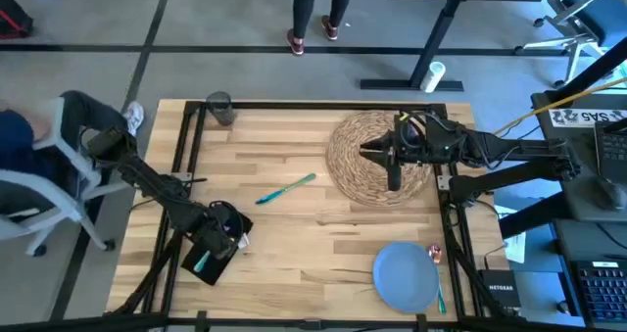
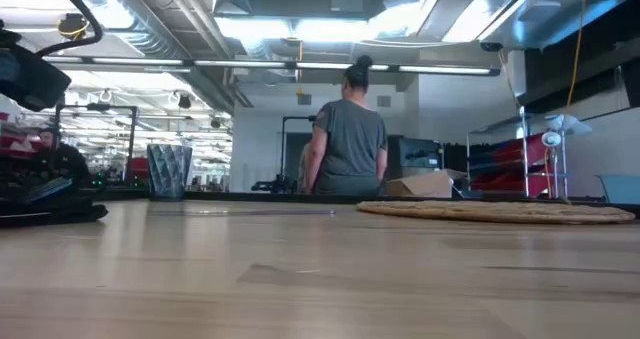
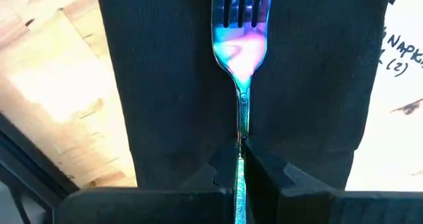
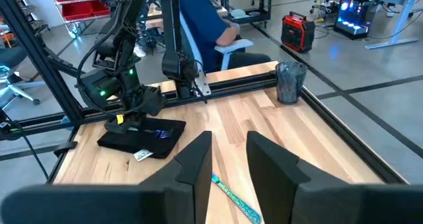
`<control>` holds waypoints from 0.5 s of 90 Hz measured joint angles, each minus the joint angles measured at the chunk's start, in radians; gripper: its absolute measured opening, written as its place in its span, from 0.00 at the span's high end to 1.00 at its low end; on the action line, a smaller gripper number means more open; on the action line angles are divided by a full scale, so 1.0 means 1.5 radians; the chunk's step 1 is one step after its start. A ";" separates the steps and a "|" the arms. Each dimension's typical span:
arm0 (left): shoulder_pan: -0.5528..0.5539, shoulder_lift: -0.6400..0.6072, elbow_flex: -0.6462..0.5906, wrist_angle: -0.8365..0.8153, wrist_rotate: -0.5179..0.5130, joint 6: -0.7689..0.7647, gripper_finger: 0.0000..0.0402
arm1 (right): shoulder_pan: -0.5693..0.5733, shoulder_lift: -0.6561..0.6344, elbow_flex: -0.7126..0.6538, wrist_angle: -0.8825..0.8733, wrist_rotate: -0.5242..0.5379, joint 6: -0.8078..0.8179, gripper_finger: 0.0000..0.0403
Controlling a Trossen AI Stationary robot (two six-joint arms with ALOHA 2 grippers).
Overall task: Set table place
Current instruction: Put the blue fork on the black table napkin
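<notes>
Lying on the napkin [image 3: 172,72], the fork [image 3: 240,45] sits pinched in the left pincer [image 3: 241,159].

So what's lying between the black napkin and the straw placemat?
In the high view, one teal utensil lies on bare wood between the napkin and the placemat.

Beyond the far edge of the table stands a person [image 2: 350,129] in a grey shirt, seen from behind in the low view; in the high view only the legs and red shoes [image 1: 296,44] show. At the left side a second person in a blue top [image 4: 201,16] sits on a pale office chair [image 1: 39,200]. A red and black box [image 4: 297,32] stands on the grey floor behind. Red storage bins [image 4: 78,0] fill a rack far left. On the right are a black keyboard [image 1: 598,291] and a desk with a black leg [image 1: 431,48]. A white cylinder [image 1: 434,74] lies near that leg.
</notes>
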 joint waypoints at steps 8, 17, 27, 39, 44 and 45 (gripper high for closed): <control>0.000 0.000 0.000 0.004 -0.003 0.000 0.99 | 0.000 0.000 0.000 0.000 0.000 0.000 0.79; 0.000 0.000 0.000 0.003 -0.003 0.003 0.99 | 0.000 0.000 0.000 0.000 0.000 -0.004 0.79; 0.000 0.000 0.000 0.003 -0.003 0.003 0.99 | 0.000 0.000 0.000 0.000 0.000 -0.015 0.79; 0.000 0.000 0.000 0.003 -0.003 0.004 0.99 | 0.000 0.000 0.000 0.000 0.000 -0.016 0.79; 0.000 0.000 0.000 0.003 -0.003 0.004 0.99 | 0.000 0.000 0.000 0.000 0.000 -0.016 0.79; 0.000 0.000 0.000 0.003 -0.003 0.005 0.99 | 0.000 0.000 0.000 0.000 0.000 -0.016 0.79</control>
